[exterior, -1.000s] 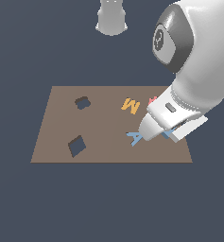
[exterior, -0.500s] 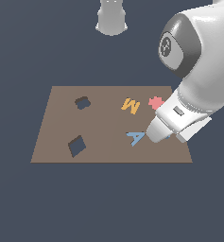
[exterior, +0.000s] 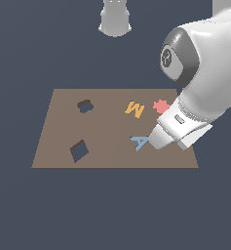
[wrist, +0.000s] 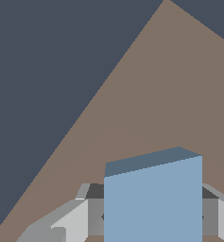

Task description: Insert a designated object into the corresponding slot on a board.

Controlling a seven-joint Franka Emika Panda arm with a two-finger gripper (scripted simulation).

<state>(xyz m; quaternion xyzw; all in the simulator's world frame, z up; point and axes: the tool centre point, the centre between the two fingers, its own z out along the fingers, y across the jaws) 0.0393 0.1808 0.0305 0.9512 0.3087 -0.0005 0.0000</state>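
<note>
Where fingers (wrist: pixel 85 220) flank it, light-blue block (wrist: pixel 152 201) shows darker side

All I get for a room is a flat, matte, dark slate-blue floor (exterior: pixel 29 210). It lies below the claw (exterior: pixel 155 142) and runs out from it on every side until the exterior view cuts it off. Its colour is one plain tone, without seams, tiles or marks. The light on it is soft and even, no brighter near the claw than far from it. From the wrist camera, the same dark surface fills a broad wedge beyond the claw.
</note>
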